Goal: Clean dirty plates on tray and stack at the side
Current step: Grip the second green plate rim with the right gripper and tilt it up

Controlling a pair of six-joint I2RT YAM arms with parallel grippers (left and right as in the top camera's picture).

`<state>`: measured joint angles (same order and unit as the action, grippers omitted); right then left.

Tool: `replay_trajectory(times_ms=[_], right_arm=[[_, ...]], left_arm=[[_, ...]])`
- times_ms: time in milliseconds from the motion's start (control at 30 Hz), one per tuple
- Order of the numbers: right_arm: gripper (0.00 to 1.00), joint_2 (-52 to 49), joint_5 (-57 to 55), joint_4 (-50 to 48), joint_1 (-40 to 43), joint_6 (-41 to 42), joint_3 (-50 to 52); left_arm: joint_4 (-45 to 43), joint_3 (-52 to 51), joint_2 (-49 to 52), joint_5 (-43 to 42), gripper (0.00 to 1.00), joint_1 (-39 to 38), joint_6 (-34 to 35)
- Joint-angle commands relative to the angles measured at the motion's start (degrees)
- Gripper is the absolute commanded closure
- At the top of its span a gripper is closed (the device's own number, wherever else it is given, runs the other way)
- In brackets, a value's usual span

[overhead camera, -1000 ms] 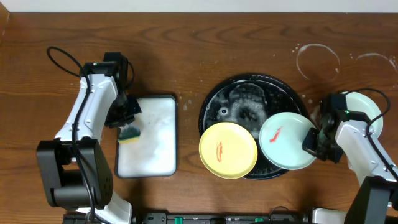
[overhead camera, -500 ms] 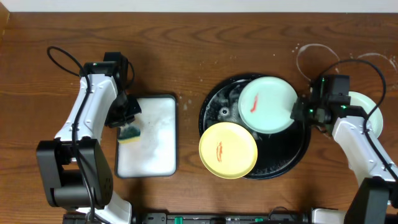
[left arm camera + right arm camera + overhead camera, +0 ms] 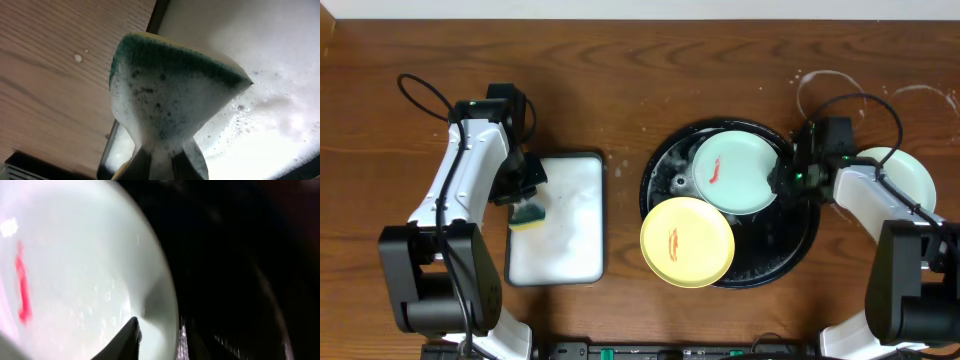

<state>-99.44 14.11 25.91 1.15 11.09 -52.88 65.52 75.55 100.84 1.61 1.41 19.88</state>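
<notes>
- Step in hand: the right fingers [image 3: 792,180] are opening at the rim of a pale mint-green round plate [image 3: 735,170], presenting it for scrubbing. The right wrist view shows one finger lying over the plate's edge.
- Position of this plate: it extends from the right fingers' tips over the far half of the large round black tray [image 3: 790,250]. An orange-red smear faces up. Whether the plate rests on the tray floor or is still just above it cannot be told.
- The left fingers [image 3: 134,167] are clamped on a green foam-laden sponge [image 3: 170,95], pinching it at its narrow end.
- Below the left fingers sits a white rectangular tray [image 3: 570,230] holding white soapy foam. The sponge hangs over its left edge.
- Next move, as judged: carry the sponge across to the mint-green plate, well apart from the left fingers, and wipe the smear while the right fingers steady the rim.
- Black tray contents: foam patches, the mint-green plate and a yellow round plate [image 3: 687,241] with its own smear, overhanging the rim nearest the left fingers.
- Behind the right fingers, a second mint-green plate [image 3: 905,175] lies on the brown wood-grain bench [image 3: 620,90], partly hidden by the arm.
</notes>
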Motion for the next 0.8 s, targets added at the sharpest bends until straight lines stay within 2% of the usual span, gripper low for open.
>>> replay_trajectory(times_ms=[0,133,233,533,567,667,767], right_arm=[[0.70,0.46,0.94,4.46,-0.61,-3.76,-4.66],[0.71,0.44,0.33,8.46,-0.59,-3.89,-6.99],[0.79,-0.28,-2.91,8.22,-0.61,-3.85,-6.64],[0.83,-7.37,-3.98,6.25,-0.61,-2.86,-5.92],[0.84,-7.80,-3.98,6.10,-0.61,-2.49,-5.92],[0.99,-8.24,-4.02,5.62,-0.61,-2.36,-5.92],[0.99,-7.65,-4.22,5.55,-0.61,-2.38,-5.95]], left_arm=[[0.11,0.07,-0.11,-0.17,0.92,0.13,-0.83],[-0.11,0.07,-0.11,-0.17,0.92,0.13,-0.83],[-0.09,0.07,-0.11,-0.17,0.92,0.13,-0.83],[-0.50,0.07,-0.11,-0.17,0.92,0.13,-0.83],[-0.50,0.07,-0.11,-0.17,0.92,0.13,-0.83],[-0.48,0.07,-0.11,-0.17,0.92,0.13,-0.83],[-0.48,0.07,-0.11,-2.58,0.92,0.13,-1.92]])
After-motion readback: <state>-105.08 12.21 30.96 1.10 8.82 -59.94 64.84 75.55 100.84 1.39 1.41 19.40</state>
